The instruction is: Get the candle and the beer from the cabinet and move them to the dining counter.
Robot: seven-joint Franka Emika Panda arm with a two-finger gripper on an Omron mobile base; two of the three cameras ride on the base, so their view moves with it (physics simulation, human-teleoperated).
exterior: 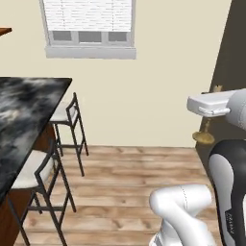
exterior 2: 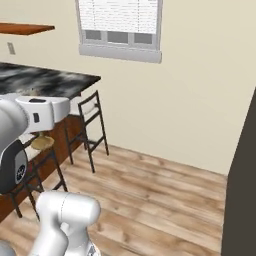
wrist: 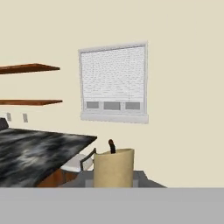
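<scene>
The end effector [wrist: 113, 186] is pinched on the candle [wrist: 113, 168], whose cream stub with its dark wick rises at 6 o'clock in the hand view; in the left base view the brass base [exterior: 203, 137] hangs under the white hand at 3 o'clock, and in the right base view it shows at 9 o'clock below the hand, held up in the air. The worktop [exterior: 21, 115] of the island, black and grey marbled, sits at 9 o'clock in the left base view, its near corner edge pointing toward the room's middle, well apart from the candle. Two stools [exterior: 67, 117] stand just beside its long edge, seats tucked partly under the overhang. Between stools and arm lies a broad stretch of bare wood floor [exterior: 125, 182]. A window [exterior: 89, 26] with a closed blind sits at 12 o'clock on the cream wall; two wooden shelves [wrist: 26, 68] hang at 9 o'clock in the hand view.
</scene>
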